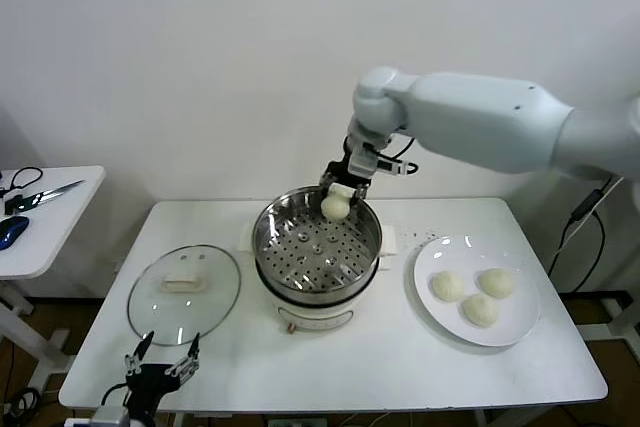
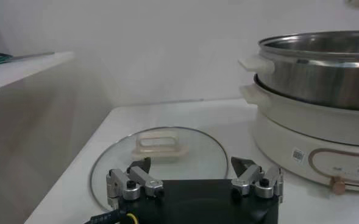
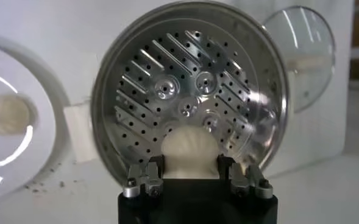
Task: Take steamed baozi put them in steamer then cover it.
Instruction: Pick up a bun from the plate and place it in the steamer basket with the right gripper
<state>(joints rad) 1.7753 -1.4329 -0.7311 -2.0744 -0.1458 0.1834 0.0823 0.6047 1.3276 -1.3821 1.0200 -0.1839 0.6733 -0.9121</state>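
My right gripper point(image 1: 340, 194) is shut on one off-white baozi point(image 1: 335, 206) and holds it over the far rim of the steel steamer point(image 1: 275, 237). In the right wrist view the baozi point(image 3: 190, 151) sits between the fingers above the perforated tray point(image 3: 167, 91). Three more baozi point(image 1: 479, 294) lie on the white plate point(image 1: 520, 332) to the right. The glass cover point(image 1: 184, 294) with its white handle lies flat on the table left of the steamer; it shows in the left wrist view point(image 2: 161, 155). My left gripper point(image 1: 160, 365) is open and empty at the table's front left edge.
A side table point(image 1: 50, 237) at far left holds scissors point(image 1: 40, 195) and a blue object. The steamer's cream base point(image 2: 313, 140) with a knob faces the front. White wall behind.
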